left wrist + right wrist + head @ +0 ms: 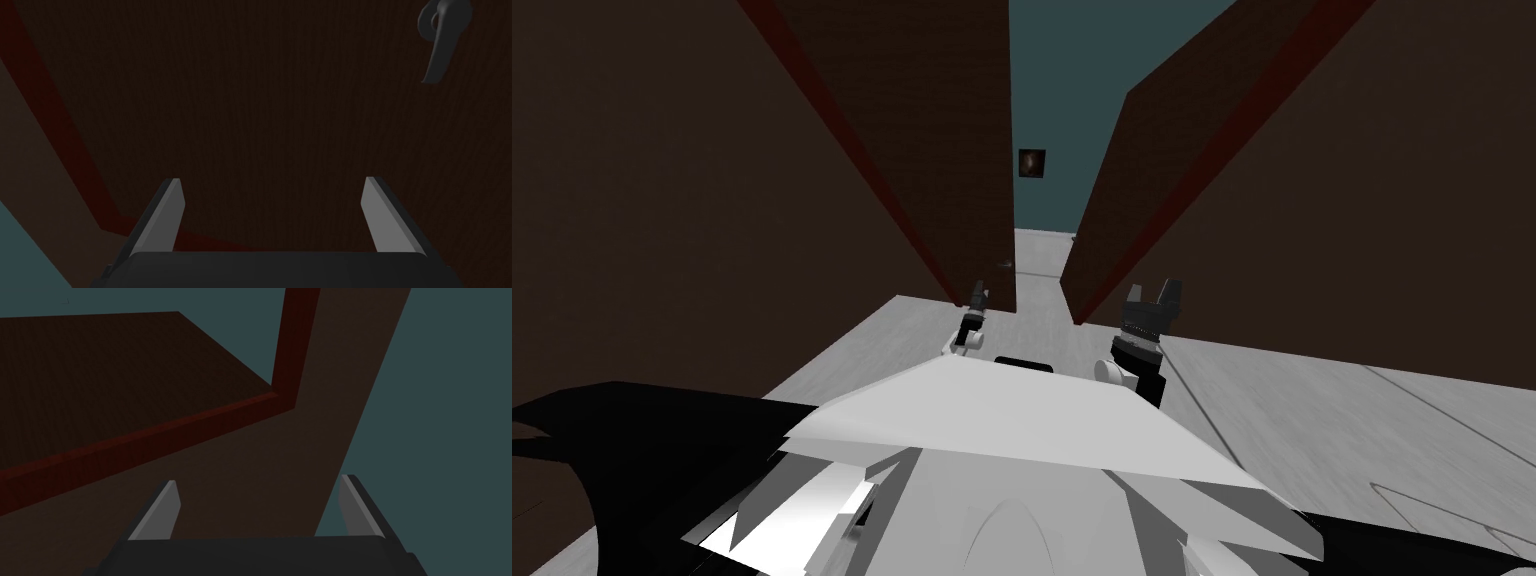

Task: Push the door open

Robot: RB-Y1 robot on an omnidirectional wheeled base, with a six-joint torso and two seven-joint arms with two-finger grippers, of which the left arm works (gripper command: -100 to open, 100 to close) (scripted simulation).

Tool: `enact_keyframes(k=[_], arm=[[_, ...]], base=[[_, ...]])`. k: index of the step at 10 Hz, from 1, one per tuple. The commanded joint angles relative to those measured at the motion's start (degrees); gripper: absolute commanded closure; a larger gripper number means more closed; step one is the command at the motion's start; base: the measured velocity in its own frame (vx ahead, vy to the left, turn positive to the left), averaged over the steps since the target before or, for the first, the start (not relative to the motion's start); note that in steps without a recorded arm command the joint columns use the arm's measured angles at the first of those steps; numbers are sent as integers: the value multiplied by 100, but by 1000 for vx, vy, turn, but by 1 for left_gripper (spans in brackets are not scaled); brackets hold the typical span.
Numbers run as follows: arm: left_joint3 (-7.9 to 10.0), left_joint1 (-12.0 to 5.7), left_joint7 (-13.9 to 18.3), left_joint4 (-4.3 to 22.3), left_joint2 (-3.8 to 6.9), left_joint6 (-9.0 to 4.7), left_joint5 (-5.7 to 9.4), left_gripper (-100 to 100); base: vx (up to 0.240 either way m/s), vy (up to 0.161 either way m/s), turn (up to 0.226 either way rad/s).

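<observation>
1. The dark brown door [942, 120] stands ajar ahead and slightly to the left, its free edge beside a narrow gap
2. Through the gap show a teal wall [1072, 100] with a small picture frame [1031, 163] on it, far beyond the doorway
3. The door's dark lever handle [1005, 264] sits near the free edge
4. The left gripper [978, 298] is raised just in front of the door, above the handle; whether it touches the door I cannot tell
5. In the left wrist view its fingers [165, 220] stand wide apart with nothing between them, facing the door's flat face
6. The right gripper [1152, 298] is to the right, near the brown wall [1362, 200] and its dark red door frame [295, 343]; its fingers [162, 513] are also spread wide and grip nothing
7. A light grey floor [1312, 400] lies below
</observation>
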Motion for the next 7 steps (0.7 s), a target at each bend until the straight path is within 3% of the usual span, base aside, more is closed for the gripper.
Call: enact_keyframes(k=[1, 6, 7], arm=[[3, -117, 20, 286, 10, -80, -14, -100], [17, -437, 73, 1072, 33, -286, -47, -100], [17, -437, 73, 1106, 33, -286, -47, -100]], base=[[82, 10, 6], [81, 19, 4], [59, 8, 1]])
